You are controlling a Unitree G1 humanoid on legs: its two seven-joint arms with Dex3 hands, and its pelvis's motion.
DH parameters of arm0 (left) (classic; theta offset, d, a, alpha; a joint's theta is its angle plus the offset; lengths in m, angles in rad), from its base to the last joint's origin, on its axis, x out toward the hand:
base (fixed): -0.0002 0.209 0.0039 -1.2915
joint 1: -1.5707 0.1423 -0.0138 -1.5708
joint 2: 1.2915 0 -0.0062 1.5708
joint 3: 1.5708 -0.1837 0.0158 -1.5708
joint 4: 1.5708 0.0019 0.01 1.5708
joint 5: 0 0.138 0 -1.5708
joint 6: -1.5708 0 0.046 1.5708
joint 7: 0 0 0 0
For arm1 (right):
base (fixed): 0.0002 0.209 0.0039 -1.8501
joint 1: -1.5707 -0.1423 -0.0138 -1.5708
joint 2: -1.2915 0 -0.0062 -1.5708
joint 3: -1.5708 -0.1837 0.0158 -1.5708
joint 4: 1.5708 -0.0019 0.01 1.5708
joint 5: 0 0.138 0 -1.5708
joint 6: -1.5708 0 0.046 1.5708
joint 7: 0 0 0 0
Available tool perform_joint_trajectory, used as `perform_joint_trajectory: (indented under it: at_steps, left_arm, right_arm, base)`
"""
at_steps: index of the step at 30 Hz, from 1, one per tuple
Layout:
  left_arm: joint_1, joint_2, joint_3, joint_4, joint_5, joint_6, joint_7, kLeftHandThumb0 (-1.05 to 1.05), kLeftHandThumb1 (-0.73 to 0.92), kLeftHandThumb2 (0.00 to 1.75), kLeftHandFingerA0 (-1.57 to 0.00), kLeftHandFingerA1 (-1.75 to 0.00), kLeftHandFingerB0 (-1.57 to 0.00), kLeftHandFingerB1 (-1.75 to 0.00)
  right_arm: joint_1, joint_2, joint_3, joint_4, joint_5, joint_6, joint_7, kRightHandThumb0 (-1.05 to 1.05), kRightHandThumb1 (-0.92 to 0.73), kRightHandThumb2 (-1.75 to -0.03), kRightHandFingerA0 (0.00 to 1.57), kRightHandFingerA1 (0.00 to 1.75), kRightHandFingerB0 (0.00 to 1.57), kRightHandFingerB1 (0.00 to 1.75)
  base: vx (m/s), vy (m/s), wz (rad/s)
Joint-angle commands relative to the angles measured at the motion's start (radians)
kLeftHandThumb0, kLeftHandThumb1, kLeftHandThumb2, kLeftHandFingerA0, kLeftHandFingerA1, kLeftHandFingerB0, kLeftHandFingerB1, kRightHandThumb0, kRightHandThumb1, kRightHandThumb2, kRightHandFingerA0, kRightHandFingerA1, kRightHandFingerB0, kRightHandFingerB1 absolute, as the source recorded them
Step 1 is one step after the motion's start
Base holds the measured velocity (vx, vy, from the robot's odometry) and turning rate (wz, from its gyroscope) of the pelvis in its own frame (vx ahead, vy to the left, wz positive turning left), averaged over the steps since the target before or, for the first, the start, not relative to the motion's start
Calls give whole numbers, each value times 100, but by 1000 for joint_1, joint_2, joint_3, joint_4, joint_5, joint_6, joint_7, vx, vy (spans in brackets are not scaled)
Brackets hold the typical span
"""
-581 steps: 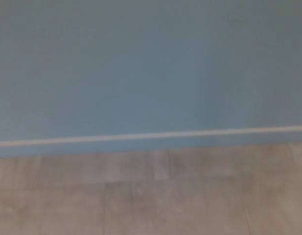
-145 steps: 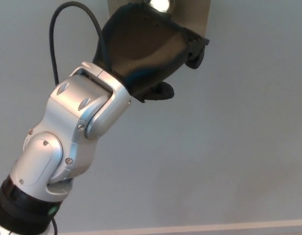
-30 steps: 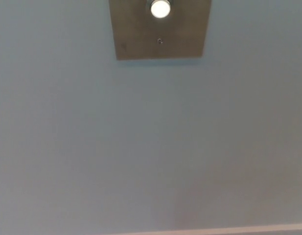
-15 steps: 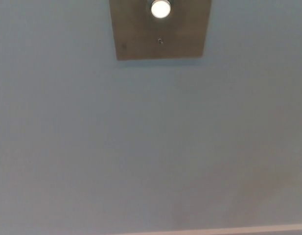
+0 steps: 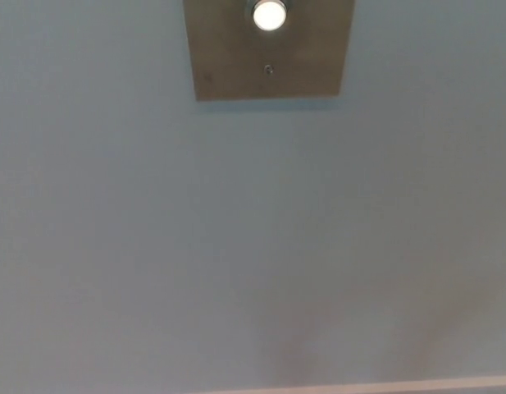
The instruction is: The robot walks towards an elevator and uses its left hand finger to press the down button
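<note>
A brushed metal button panel is fixed to the pale blue wall at the top of the head view, cut off by the picture's upper edge. On it a round button glows white. A small screw sits just below the button. No arm or hand of mine shows in the picture.
The pale blue wall fills almost the whole picture. A thin light strip runs along the bottom edge of the wall.
About five seconds ago my left hand was up against the panel; it has since dropped out of view. Over the last second nothing has moved, and the button stays lit.
</note>
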Motion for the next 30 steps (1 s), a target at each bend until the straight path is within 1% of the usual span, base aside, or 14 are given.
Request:
perform_joint_trajectory:
  at_steps: [1, 6, 10, 12, 15, 20, 22, 23, 24, 25, 26, 27, 28, 30]
  left_arm:
    - [-3, 15, -4, 3, -35, 14, -7, -48, 62, 59, -60, -50, -59, -45]
    - [-15, 21, -12, 8, -35, 38, -7, -51, 64, 60, -61, -50, -60, -45]
    - [-21, 21, -14, 9, -44, 45, 2, -51, 61, 59, -60, -50, -61, -46]
    - [-12, 26, -36, 8, -24, 22, 8, -52, 64, 59, -61, -51, -62, -46]
    - [-6, 39, -75, 9, 1, 28, 17, -54, 68, 61, -61, -50, -60, -43]
    - [-3, 42, -97, 7, -7, 28, 28, -51, 67, 60, -61, -49, -58, -44]
    - [-9, 58, -135, 9, 25, 43, 31, -53, 71, 61, -58, -49, -55, -42]
    - [-9, 66, -165, 10, 49, 48, 47, -52, 77, 63, -57, -50, -54, -41]
    - [-9, 74, -198, 11, 74, 52, 66, -52, 77, 63, -57, -50, -54, -41]
    - [4, 84, -273, 10, 146, 17, 121, -48, 83, 65, -54, -50, -48, -41]
    - [9, 89, -310, 10, 169, 2, 145, -48, 83, 65, -54, -50, -48, -41]
    - [3, 64, -207, 7, 35, 34, 61, -51, 71, 62, -59, -50, -58, -42]
    - [1, 54, -167, 5, -25, 47, 26, -51, 71, 62, -59, -50, -58, -42]
    - [-4, 53, -166, 4, -19, 67, 45, -51, 71, 61, -59, -50, -59, -42]
  right_arm:
    - [3, -4, 0, 0, 6, -18, -12, -54, -51, -56, 43, 50, 45, 35]
    - [3, -6, 11, 2, -5, -22, -24, -54, -52, -56, 49, 49, 45, 36]
    - [2, -4, 16, 1, -3, -21, -27, -52, -51, -56, 46, 48, 47, 36]
    - [1, -5, 19, 1, -3, -20, -28, -52, -51, -56, 48, 48, 48, 35]
    - [6, -4, 29, 5, -12, -20, -43, -53, -51, -56, 46, 48, 47, 35]
    - [10, -3, 16, 1, 6, -32, -29, -50, -50, -56, 48, 49, 47, 35]
    - [9, -4, 21, 1, 0, -29, -32, -51, -51, -56, 48, 50, 47, 36]
    - [12, -5, 23, 1, -3, -31, -34, -52, -41, -76, 43, 53, 40, 47]
    - [15, -6, 26, 0, -6, -33, -36, -52, -41, -76, 43, 53, 40, 47]
    - [14, -6, 22, 3, -2, -28, -32, -51, -51, -56, 48, 48, 47, 35]
    - [13, -5, 21, 4, 0, -25, -30, -51, -51, -56, 48, 48, 47, 35]
    - [10, -6, 31, 5, -11, -15, -45, -54, -52, -56, 45, 48, 48, 36]
    - [9, -6, 35, 5, -16, -11, -52, -54, -52, -56, 45, 48, 48, 36]
    - [9, -5, 30, 6, -8, -8, -46, -54, -51, -56, 44, 48, 47, 36]
  base:
    - [0, 0, 0]
    - [0, 0, 0]
    - [0, 0, 0]
    - [0, 0, 0]
    - [0, 0, 0]
    - [0, 0, 0]
    - [0, 0, 0]
    - [0, 0, 0]
    - [0, 0, 0]
    - [0, 0, 0]
    - [0, 0, 0]
    - [0, 0, 0]
    - [0, 0, 0]
    - [0, 0, 0]
